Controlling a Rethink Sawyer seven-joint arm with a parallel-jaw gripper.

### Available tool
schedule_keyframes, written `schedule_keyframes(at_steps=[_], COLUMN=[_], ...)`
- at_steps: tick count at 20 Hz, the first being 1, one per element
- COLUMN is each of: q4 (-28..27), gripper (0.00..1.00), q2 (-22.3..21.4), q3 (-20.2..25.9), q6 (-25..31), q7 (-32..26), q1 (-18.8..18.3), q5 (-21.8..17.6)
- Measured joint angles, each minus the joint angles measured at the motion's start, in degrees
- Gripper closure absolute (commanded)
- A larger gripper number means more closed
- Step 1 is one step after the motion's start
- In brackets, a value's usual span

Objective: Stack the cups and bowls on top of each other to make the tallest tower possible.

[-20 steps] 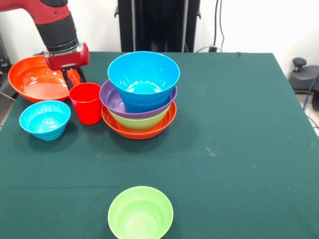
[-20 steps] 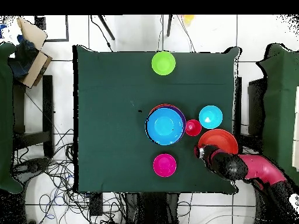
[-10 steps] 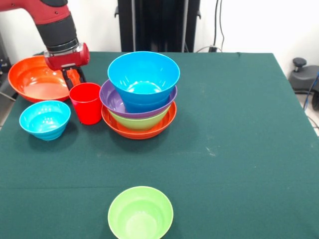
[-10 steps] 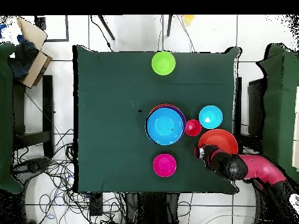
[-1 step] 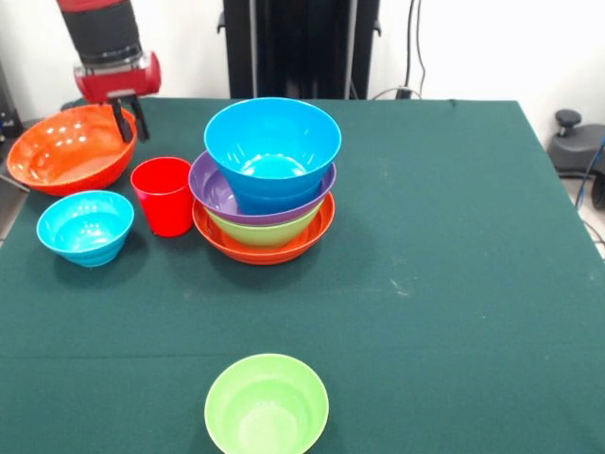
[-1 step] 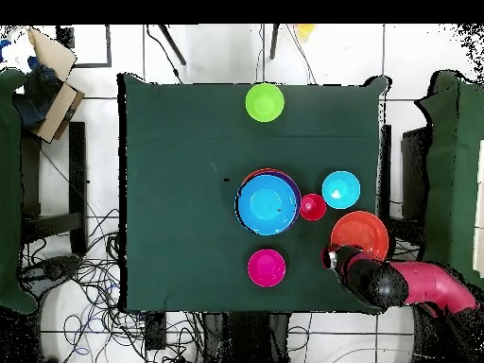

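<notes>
My gripper is shut on the right rim of a wide orange bowl, which hangs tilted just above the table at the far left; from above the same orange bowl lies beside the gripper. The tower stands mid-table: an orange base bowl, a green bowl, a purple bowl and a blue bowl on top. The red cup stands upright just left of the tower. A small blue bowl sits left of the cup.
A loose green bowl sits at the near table edge. In the overhead view a magenta bowl lies between the tower and the robot's side. A black stand rises behind the table.
The gripper has risen from the table and carried the wide orange bowl up by its rim. The bowl now hangs tilted and a little further out. Nothing else moved.
</notes>
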Motion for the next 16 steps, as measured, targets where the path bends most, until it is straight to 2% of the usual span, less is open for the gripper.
schedule_keyframes(at_steps=[8, 16], q4=[6.6, 12.1], gripper=[1.00, 1.00], q2=[-7.8, -14.6], q3=[-0.1, 0.0], q6=[0.0, 0.0], q7=[0.0, 0.0], q1=[-0.7, -1.3], q5=[0.5, 6.3])
